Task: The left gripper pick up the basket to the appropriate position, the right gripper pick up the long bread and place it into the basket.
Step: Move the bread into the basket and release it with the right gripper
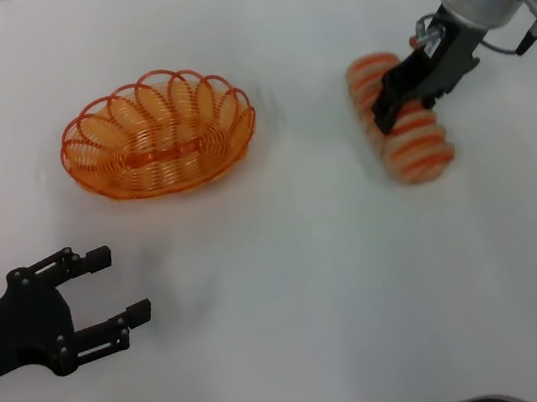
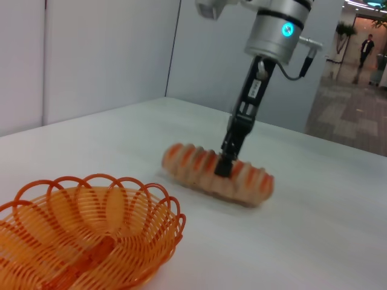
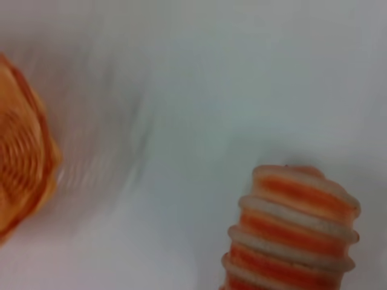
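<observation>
The orange wire basket [image 1: 158,137] stands on the white table at the far left; it also shows in the left wrist view [image 2: 84,235] and the right wrist view [image 3: 24,157]. My left gripper [image 1: 124,281] is open and empty, near the front left, a short way in front of the basket. The long bread [image 1: 412,144] lies at the far right, low at the table surface. My right gripper [image 1: 401,105] comes down on its middle and is closing on it, as the left wrist view shows [image 2: 225,166]. The striped end of the bread [image 3: 296,235] fills the right wrist view's corner.
The white table [image 1: 302,287] stretches bare between the basket and the bread. A grey wall and an open hallway [image 2: 363,90] lie beyond the table's far edge.
</observation>
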You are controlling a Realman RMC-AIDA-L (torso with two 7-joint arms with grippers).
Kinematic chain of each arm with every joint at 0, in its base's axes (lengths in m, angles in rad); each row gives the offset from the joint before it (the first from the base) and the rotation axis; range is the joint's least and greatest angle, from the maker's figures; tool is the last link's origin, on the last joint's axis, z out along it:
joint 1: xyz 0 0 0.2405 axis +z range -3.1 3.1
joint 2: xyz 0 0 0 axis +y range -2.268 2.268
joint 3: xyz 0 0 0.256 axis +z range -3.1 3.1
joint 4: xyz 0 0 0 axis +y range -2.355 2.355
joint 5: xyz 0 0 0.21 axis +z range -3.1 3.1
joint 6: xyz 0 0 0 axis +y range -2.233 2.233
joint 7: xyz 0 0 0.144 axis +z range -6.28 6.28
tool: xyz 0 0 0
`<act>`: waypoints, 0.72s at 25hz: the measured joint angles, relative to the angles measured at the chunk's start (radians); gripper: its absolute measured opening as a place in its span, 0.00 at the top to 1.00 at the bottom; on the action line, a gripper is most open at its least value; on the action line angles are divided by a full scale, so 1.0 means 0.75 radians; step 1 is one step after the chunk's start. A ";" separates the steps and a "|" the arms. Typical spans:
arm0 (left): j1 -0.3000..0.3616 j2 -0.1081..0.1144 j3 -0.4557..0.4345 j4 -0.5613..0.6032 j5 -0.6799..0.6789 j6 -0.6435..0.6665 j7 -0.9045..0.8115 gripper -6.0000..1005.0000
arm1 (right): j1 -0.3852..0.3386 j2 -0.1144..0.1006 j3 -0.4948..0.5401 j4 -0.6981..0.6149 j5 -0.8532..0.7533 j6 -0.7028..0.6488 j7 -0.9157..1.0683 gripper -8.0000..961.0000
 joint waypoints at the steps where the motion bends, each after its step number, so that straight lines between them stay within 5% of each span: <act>1: 0.000 0.000 -0.001 0.000 0.000 0.000 0.000 0.19 | -0.006 0.000 0.000 -0.028 0.003 -0.001 -0.003 0.35; 9: 0.002 0.002 -0.014 0.001 0.000 -0.001 0.000 0.19 | -0.013 -0.013 0.008 -0.208 0.120 0.010 -0.133 0.41; 18: -0.005 0.003 -0.011 0.011 -0.001 0.019 0.001 0.19 | 0.166 -0.006 0.002 -0.264 0.213 -0.003 -0.627 0.49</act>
